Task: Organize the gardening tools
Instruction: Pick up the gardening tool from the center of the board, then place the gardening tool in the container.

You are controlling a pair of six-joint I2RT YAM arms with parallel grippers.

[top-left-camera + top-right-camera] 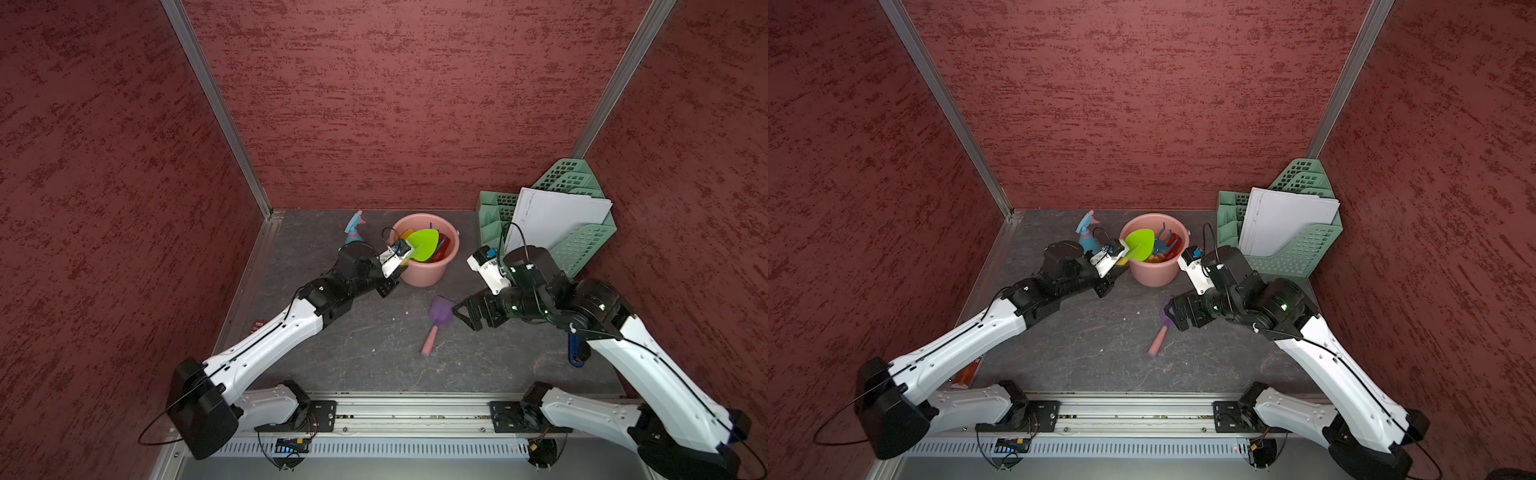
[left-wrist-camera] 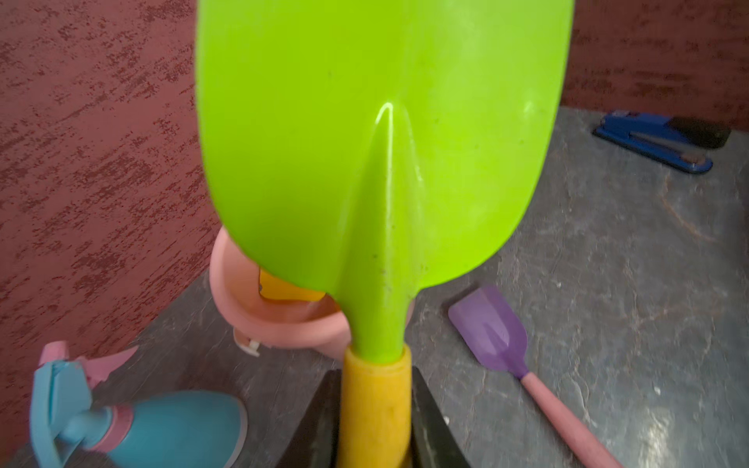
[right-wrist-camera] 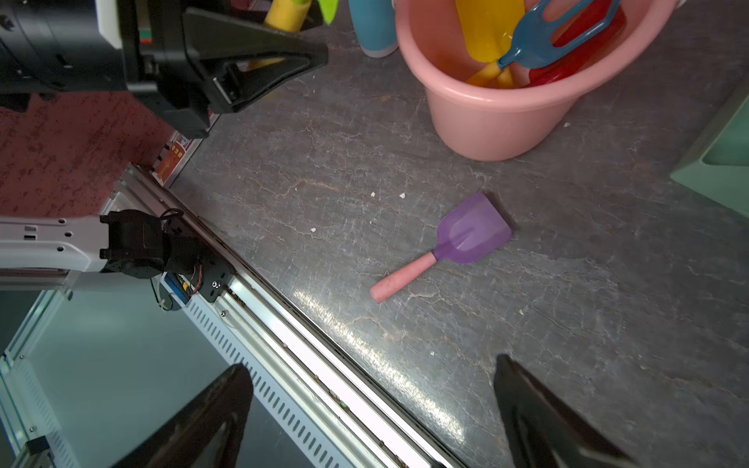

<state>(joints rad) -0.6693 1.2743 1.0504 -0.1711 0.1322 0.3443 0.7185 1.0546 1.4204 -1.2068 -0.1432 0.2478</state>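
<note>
The green trowel [image 2: 381, 142] is clamped by its yellow handle in the left end effector [image 2: 373, 377]. The fingers [image 2: 431, 417] press the handle from both sides at a narrow opening. In both top views the blade reaches out ahead of the fingertips, over the mouth of the pink bucket [image 1: 424, 276]. The bucket stands on the counter [image 1: 374, 357] directly in front of this end effector. In the right wrist view it holds the yellow scoop [image 3: 486, 28], the blue fork [image 3: 543, 36] and the red trowel [image 3: 579, 56], all leaning inside it. The blue spray bottle [image 1: 353, 230] stands just beside the left end effector, on the side away from the other arm. It is near the bucket but apart from it.

The purple spade [image 3: 472, 231] lies flat on the counter ahead of the right end effector [image 3: 373, 364], between it and the bucket. Its pink handle points away from the bucket and is clearly seen in the top views. This end effector is spread wide and empty, its fingers clear of the spade.

Past the right end effector's wrist, a green mesh rack [image 1: 582, 245] with white sheets [image 1: 557, 220] stands in the corner. A blue stapler [image 2: 656, 139] lies on the counter behind the right end effector, beside that arm.
</note>
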